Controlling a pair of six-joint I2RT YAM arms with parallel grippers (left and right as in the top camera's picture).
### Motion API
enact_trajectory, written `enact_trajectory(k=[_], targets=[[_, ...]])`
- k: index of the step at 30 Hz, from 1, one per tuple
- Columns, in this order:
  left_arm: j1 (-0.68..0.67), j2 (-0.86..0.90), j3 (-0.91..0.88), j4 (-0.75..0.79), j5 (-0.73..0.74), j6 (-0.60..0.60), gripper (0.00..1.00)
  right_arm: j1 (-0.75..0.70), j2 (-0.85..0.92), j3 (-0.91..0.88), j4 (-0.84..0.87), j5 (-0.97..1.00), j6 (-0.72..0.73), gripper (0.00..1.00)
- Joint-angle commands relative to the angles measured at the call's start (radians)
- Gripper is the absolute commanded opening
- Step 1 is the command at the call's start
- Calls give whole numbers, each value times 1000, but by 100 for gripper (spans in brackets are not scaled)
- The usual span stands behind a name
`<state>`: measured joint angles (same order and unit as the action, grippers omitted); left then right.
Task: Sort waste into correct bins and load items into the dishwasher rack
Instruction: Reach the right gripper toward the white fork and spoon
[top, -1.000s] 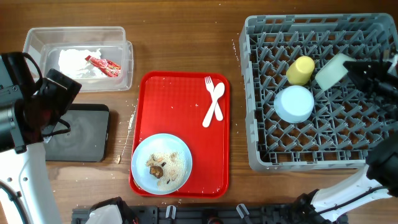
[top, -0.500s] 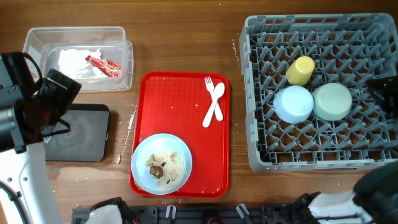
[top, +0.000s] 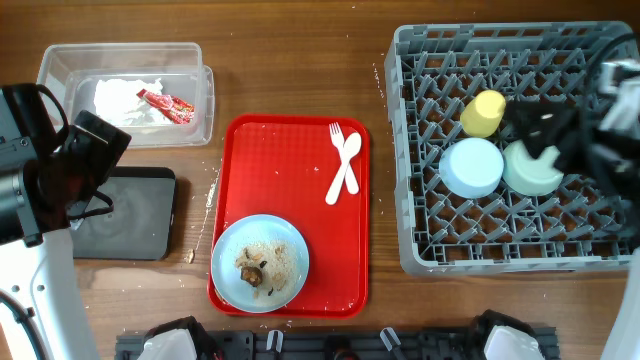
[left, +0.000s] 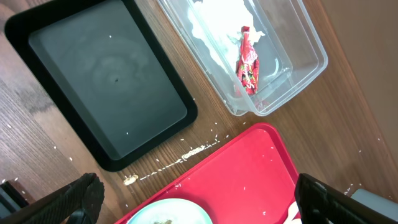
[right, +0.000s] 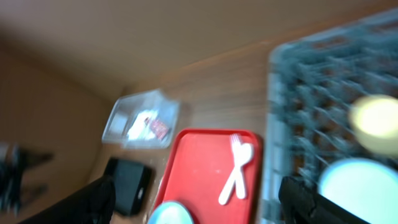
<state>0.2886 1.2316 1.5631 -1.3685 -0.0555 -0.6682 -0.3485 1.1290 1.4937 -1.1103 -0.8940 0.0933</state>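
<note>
In the grey dishwasher rack (top: 415, 150) a yellow cup (top: 484, 112) stands behind an upturned light blue bowl (top: 472, 166) and a pale green bowl (top: 530, 172). My right gripper (top: 548, 140) hovers blurred over the green bowl, open and holding nothing; its wrist view looks toward the red tray. A light blue plate (top: 260, 263) carries rice and brown scraps (top: 256, 268). The white fork and spoon (top: 343, 160) lie crossed on the tray. Napkins (top: 125, 100) and a red wrapper (left: 249, 62) lie in the clear tub (top: 125, 60). My left gripper (left: 198, 193) stands open above the black tray (left: 99, 81).
The red serving tray (top: 290, 170) lies between the bins and the rack. Rice grains are scattered on the wood by the tray's left edge (top: 212, 190). The left arm (top: 40, 180) covers part of the black tray in the overhead view.
My right gripper let go of the pale green bowl, which now rests upside down beside the blue bowl. It opened wide and swung back over the rack. The left arm stayed still.
</note>
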Motion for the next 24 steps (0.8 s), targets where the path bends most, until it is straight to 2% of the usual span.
enact_trajectory(k=[1, 8, 10, 11, 13, 20, 24], targets=[[2, 0, 0, 2, -10, 2, 100, 233, -14, -1, 43, 68, 31, 86], [2, 0, 0, 2, -10, 2, 100, 724, 124, -1, 111, 594, 280, 88], [2, 0, 1, 2, -10, 2, 100, 808, 183, -1, 153, 624, 302, 93], [2, 0, 0, 2, -10, 2, 100, 844, 224, -1, 190, 624, 330, 100], [2, 0, 1, 2, -10, 2, 100, 875, 283, -1, 227, 624, 385, 100], [2, 0, 0, 2, -10, 2, 100, 956, 472, -1, 319, 585, 380, 95], [2, 0, 1, 2, -10, 2, 100, 1020, 496, -1, 292, 698, 380, 95]])
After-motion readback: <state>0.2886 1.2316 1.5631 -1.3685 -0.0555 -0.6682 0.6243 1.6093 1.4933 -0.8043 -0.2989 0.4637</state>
